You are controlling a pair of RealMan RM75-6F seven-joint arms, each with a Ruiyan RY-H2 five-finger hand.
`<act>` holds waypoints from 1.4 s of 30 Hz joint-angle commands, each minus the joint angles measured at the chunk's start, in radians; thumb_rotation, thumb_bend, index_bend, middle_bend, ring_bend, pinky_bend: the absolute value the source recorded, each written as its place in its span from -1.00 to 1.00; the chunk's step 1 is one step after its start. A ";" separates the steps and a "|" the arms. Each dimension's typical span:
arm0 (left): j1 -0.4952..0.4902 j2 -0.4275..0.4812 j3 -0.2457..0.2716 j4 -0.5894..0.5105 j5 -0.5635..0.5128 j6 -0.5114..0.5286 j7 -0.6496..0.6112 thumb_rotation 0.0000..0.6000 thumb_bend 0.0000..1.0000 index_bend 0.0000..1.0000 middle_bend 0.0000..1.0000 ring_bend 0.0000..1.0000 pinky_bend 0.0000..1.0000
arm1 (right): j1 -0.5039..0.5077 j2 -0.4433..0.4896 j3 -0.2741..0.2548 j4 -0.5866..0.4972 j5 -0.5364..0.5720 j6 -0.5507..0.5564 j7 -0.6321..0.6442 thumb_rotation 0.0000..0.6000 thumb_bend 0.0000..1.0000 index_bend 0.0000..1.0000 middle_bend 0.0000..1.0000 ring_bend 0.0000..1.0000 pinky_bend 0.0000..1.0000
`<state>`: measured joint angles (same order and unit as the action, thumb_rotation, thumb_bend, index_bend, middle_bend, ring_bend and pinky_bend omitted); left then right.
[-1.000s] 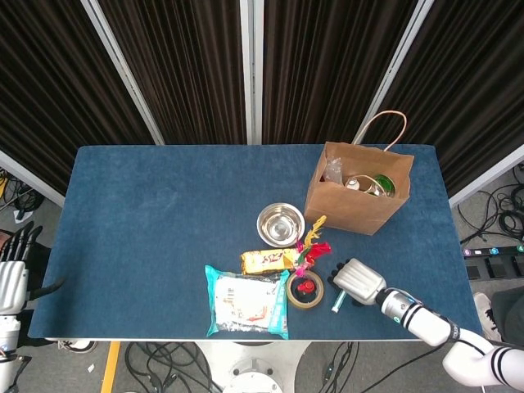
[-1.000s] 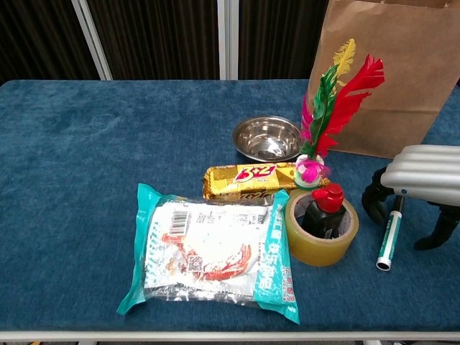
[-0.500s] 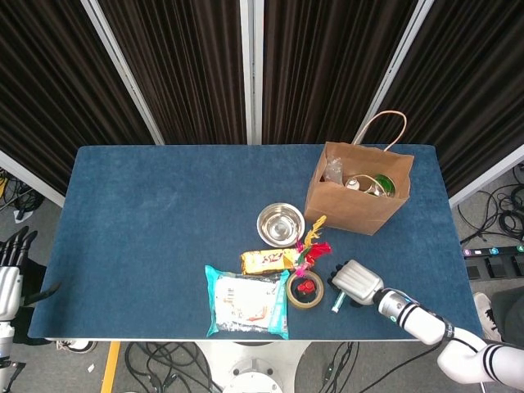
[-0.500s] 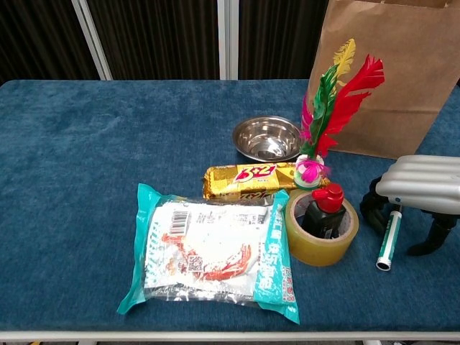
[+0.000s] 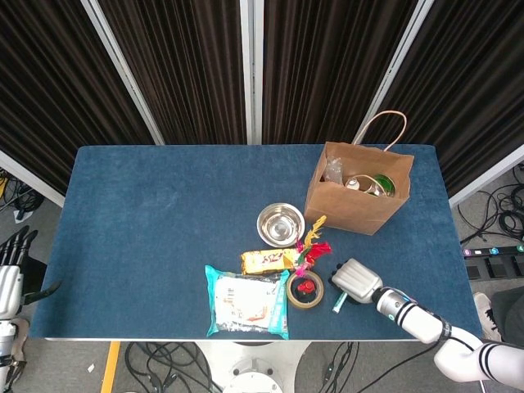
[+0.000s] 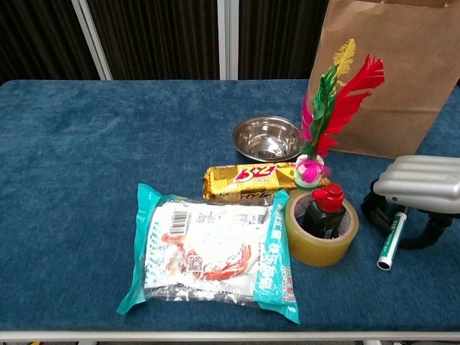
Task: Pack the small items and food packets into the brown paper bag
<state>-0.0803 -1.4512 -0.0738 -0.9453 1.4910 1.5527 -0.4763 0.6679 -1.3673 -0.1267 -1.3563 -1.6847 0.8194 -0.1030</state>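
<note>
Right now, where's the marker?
On the table near the front edge, right of the tape roll: the marker lies under the right hand, whose fingers straddle it. The head view shows it too.

We look down on a worktop [image 5: 164, 221] covered in dark blue cloth with a soft, faintly mottled nap. Behind it hang black pleated curtains [image 5: 172, 65], split by pale metal posts [image 5: 252, 70], one upright at the middle and others slanting off to either side. Grey floor [image 5: 16, 205] shows at the left edge, and at the right [image 5: 499, 221] it carries loose black cables [image 5: 503, 201]. More cables [image 5: 155, 360] hang below the front edge. The light is even and soft.
</note>
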 commanded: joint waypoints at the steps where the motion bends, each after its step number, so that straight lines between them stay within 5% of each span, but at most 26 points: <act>1: 0.001 0.001 0.000 -0.002 0.001 0.001 0.000 1.00 -0.73 -0.84 -0.88 -1.00 -0.76 | 0.000 0.001 0.000 -0.003 0.003 0.002 -0.003 1.00 -0.64 0.22 0.04 -0.16 0.14; 29: -0.004 0.003 -0.005 -0.014 -0.003 -0.008 0.004 1.00 -0.73 -0.84 -0.88 -1.00 -0.76 | -0.012 0.021 -0.008 -0.018 0.009 0.056 0.004 1.00 -0.45 0.32 0.12 -0.08 0.26; 42: -0.009 0.007 -0.008 -0.030 -0.005 -0.014 0.014 1.00 -0.73 -0.84 -0.88 -1.00 -0.76 | -0.007 0.093 0.039 -0.091 0.013 0.124 -0.011 1.00 -0.41 0.33 0.12 -0.08 0.26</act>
<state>-0.0892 -1.4446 -0.0815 -0.9752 1.4862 1.5390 -0.4620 0.6555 -1.2935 -0.1033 -1.4269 -1.6743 0.9298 -0.1043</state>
